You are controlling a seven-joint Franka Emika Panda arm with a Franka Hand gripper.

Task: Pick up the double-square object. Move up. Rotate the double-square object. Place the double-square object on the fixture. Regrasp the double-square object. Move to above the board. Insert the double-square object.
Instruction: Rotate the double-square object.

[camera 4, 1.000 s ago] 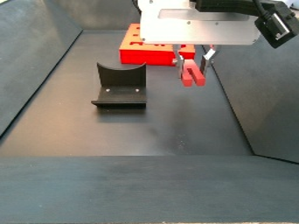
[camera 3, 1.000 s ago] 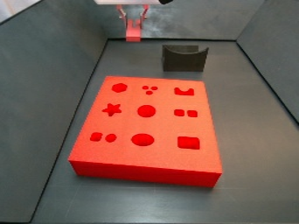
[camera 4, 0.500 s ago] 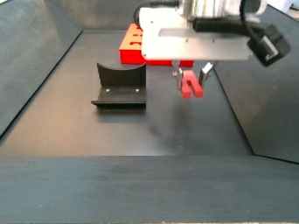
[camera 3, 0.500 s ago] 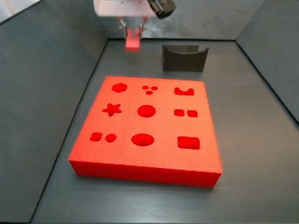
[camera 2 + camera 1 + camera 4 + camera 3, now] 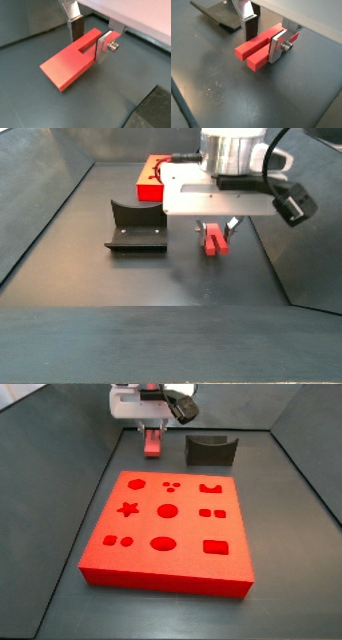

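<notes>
My gripper [image 5: 152,429] is low over the dark floor, left of the fixture [image 5: 210,450] and beyond the board [image 5: 167,524]. It is shut on the double-square object [image 5: 152,443], a small red block with a slot down its middle that juts out from the fingers, right at the floor or just above it. Both wrist views show the block [image 5: 251,50] [image 5: 65,67] clamped between a dark-padded finger [image 5: 250,22] and a silver plate finger [image 5: 104,46]. From the opposite side, the gripper [image 5: 215,228] holds the block [image 5: 214,240] right of the fixture [image 5: 136,226].
The board [image 5: 155,176] lies behind the arm in a side view. Sloped grey walls [image 5: 67,474] [image 5: 301,258] enclose the floor on both sides. The fixture's dark edge [image 5: 218,15] shows close to the fingers in a wrist view.
The gripper has come down with the red block from high up to floor level. Its wrist has not turned while descending. The grip on the block has stayed the same.
</notes>
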